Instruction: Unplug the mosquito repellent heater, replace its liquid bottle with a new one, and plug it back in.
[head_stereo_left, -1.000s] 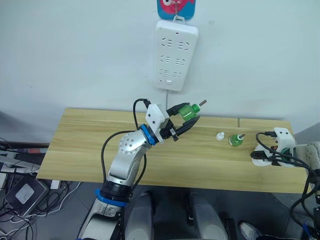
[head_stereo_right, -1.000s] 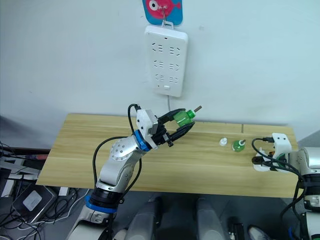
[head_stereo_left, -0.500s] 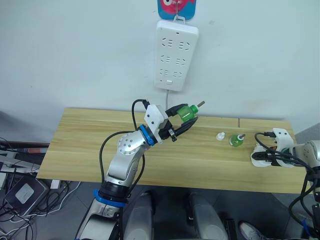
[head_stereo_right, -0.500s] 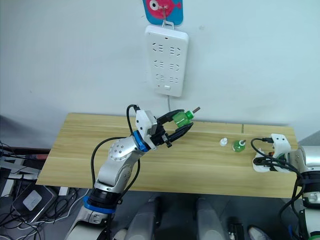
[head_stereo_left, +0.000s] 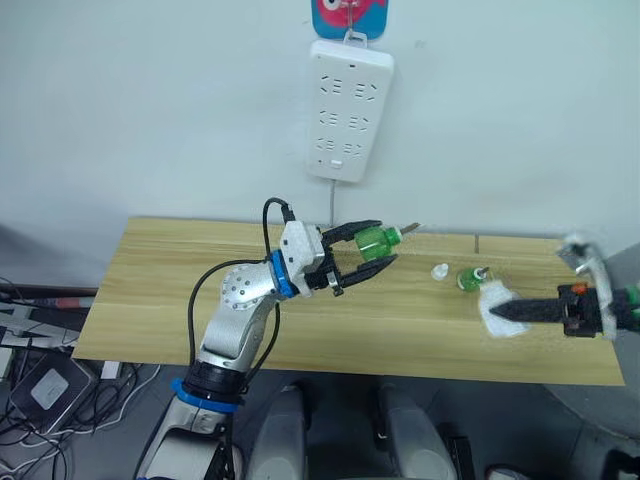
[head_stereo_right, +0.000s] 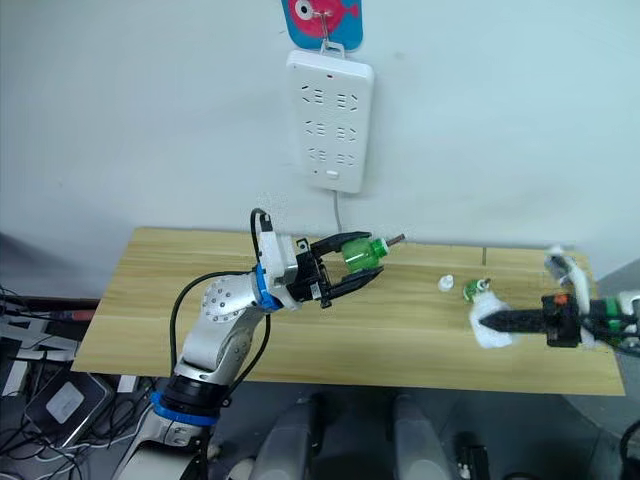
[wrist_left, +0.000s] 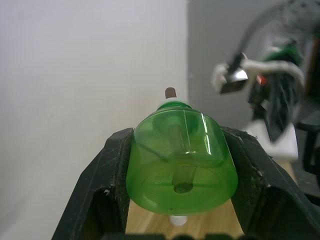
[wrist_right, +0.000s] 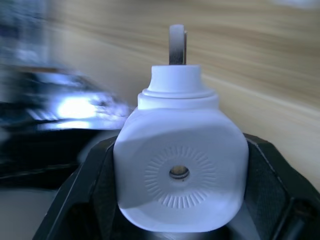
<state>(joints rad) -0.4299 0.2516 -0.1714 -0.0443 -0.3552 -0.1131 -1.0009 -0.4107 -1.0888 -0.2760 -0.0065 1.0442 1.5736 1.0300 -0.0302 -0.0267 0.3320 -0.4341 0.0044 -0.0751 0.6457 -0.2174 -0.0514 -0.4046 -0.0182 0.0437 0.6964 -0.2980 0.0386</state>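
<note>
Nearest to me, the right gripper (wrist_right: 180, 220) has its two black fingers closed around the small white rounded plastic mosquito repellent heater (head_stereo_left: 497, 307), holding it well above the right end of the pale wooden table (head_stereo_left: 150, 300). A little farther in, the left gripper (head_stereo_left: 366, 253) is clamped on a clear green plastic liquid bottle (head_stereo_left: 378, 241) with a dark wick, held up over the table's middle. Beyond the heater, a second small green bottle (head_stereo_left: 470, 279) and a tiny white cap (head_stereo_left: 439, 270) sit near the table's back edge, and on the wall behind hangs a long white power strip (head_stereo_left: 348, 111) under a pink and blue hook (head_stereo_left: 345, 14).
</note>
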